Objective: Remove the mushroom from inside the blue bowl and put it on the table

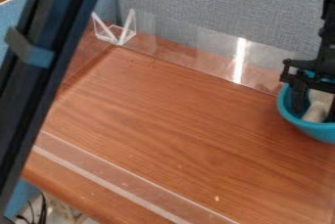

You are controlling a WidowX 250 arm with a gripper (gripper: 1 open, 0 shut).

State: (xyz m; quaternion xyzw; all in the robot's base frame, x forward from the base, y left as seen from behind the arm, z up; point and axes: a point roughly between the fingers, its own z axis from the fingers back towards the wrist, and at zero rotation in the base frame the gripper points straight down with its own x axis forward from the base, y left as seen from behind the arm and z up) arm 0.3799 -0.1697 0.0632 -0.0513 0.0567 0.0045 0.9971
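Note:
The blue bowl sits on the table at the right edge of the picture, partly cut off. Inside it lies the mushroom, showing only as a cream-white shape; its cap is not visible. My black gripper hangs straight down into the bowl. Its fingers stand apart on either side of the cream shape, open, with the right one nearly at the frame's edge. I cannot tell whether they touch the mushroom.
A low clear acrylic wall runs along the table's far side, with a white bracket at its left corner. A dark bar crosses the left foreground. A clear strip edges the near side.

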